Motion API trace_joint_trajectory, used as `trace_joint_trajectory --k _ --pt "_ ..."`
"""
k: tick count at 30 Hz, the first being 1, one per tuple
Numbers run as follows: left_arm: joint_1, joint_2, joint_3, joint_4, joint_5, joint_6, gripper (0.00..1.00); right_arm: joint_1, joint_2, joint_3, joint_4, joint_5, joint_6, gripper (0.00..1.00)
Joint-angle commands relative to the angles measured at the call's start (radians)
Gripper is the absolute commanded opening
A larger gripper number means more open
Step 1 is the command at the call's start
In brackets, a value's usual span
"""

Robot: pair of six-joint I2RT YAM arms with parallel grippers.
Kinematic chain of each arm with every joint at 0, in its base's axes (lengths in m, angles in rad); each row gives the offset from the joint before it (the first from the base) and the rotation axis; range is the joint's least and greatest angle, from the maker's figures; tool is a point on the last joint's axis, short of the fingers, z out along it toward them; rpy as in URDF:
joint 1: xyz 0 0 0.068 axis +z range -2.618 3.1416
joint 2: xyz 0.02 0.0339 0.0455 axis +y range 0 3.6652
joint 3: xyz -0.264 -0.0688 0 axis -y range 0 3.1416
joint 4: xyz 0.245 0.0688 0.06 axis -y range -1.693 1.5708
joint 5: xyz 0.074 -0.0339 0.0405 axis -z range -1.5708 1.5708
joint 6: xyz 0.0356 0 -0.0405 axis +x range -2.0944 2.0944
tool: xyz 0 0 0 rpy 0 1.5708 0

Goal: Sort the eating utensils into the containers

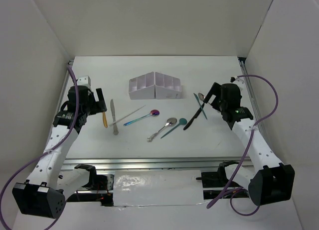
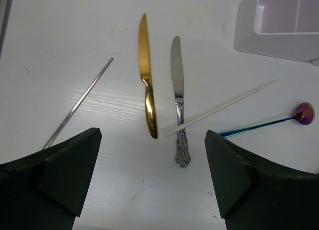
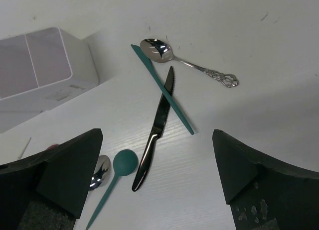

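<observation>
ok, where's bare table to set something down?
Crowded: the row from gold knife to black knife. Bare: the table strip in front of that row, and behind the white box.

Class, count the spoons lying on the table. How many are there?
4: an iridescent spoon mid-table, a silver spoon and a teal spoon just right of it, and a second silver spoon farthest right. None seems hidden.

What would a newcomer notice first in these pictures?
The gold knife gleams beside a silver knife on the left. At right, a black knife crosses a teal utensil. The white organizer box stands at the back, in the middle.
</observation>
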Motion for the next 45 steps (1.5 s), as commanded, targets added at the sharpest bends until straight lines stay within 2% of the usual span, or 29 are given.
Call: trace_joint_trajectory --k 1,7,13,16,17,18,19,24,31,38,45 --pt "-0.003 -0.007 0.007 0.026 -0.016 -0.013 0.99 0.004 -0.028 0.010 0.003 0.010 0.007 1.00" --pt "-0.002 -0.010 0.004 0.025 -0.019 -0.012 0.99 0.007 -0.077 -0.032 0.029 -0.042 -0.032 1.00" --pt "-0.002 0.005 0.004 0.014 -0.047 -0.036 0.99 0.009 -0.074 -0.044 0.034 -0.102 -0.079 0.91" --pt "-0.003 0.019 0.016 0.000 -0.041 -0.047 0.99 0.012 0.021 0.019 -0.027 -0.123 -0.102 0.83" --pt "-0.003 0.022 0.019 -0.004 -0.039 -0.050 0.99 0.011 0.055 0.057 -0.041 -0.126 -0.107 0.75" --pt "-0.002 0.025 0.021 -0.006 -0.040 -0.052 0.99 0.009 0.125 0.075 -0.063 -0.148 -0.116 0.72" --pt "-0.003 0.027 0.021 -0.008 -0.040 -0.052 0.99 0.011 0.159 0.094 -0.075 -0.155 -0.128 0.63" --pt "-0.002 0.027 0.025 -0.008 -0.036 -0.053 0.99 0.015 0.369 0.210 -0.097 -0.180 -0.171 0.47" --pt "0.001 0.037 0.019 -0.008 -0.034 -0.053 0.99 0.023 0.671 0.397 -0.143 -0.123 -0.226 0.46" --pt "0.003 0.053 0.017 -0.003 -0.028 -0.053 0.99 0.024 0.809 0.485 -0.144 -0.111 -0.259 0.47" --pt "0.003 0.059 0.022 -0.011 -0.045 -0.046 0.99 0.023 0.877 0.547 -0.144 -0.139 -0.295 0.47"
